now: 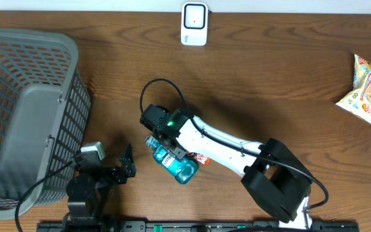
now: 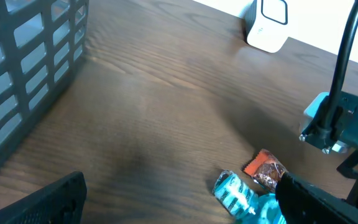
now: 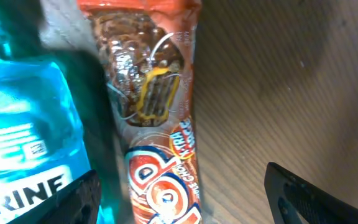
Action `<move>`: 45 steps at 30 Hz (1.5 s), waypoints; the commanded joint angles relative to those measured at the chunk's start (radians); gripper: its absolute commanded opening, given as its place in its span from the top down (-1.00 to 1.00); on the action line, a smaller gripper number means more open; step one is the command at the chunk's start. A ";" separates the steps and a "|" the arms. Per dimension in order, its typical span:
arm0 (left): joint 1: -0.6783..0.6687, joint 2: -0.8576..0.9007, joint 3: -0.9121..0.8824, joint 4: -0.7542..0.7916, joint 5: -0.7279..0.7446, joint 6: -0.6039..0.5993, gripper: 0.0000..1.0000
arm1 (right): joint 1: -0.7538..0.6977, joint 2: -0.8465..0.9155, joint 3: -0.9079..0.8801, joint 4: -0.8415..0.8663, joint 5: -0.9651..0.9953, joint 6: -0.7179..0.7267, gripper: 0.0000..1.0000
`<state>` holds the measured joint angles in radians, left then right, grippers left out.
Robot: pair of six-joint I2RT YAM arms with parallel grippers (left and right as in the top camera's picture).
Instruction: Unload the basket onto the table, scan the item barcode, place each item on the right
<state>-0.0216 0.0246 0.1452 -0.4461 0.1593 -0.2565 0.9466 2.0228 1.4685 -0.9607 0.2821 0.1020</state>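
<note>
- While the right arm stretches in from the bench's near right corner, the right jaws hang low over two items lying at the middle of the bench [image 1: 269, 84], towards the near edge.
- The right jaws are spread, one finger on each side of an orange snack bar [image 3: 157, 124]; they pinch nothing.
- The snack bar lies flat with its printed face up.
- Just beside it, a clear blue bottle [image 1: 176, 166] lies on its side with its label upward.
- The left jaws are spread wide and hold nothing, well above bare wood between the bottle and a grey basket [image 1: 24, 116] at the left end.
- A white scanner [image 1: 194, 24] stands at the far edge, well apart from both items.
- Colourful snack bags [image 1: 366, 87] lie at the right edge.
</note>
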 commanded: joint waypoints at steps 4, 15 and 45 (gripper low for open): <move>-0.002 0.001 -0.014 -0.016 0.012 0.013 -0.95 | -0.002 0.003 -0.010 -0.004 -0.010 0.024 -0.52; -0.002 0.001 -0.014 -0.016 0.012 0.013 -0.96 | -0.003 0.005 -0.143 0.062 -0.100 0.023 -0.23; -0.002 0.001 -0.014 -0.016 0.012 0.013 -0.96 | -0.038 0.128 -0.150 0.061 -0.336 -0.164 0.98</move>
<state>-0.0216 0.0246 0.1452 -0.4461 0.1593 -0.2565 0.9382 2.0342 1.3304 -0.8490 0.2268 0.0410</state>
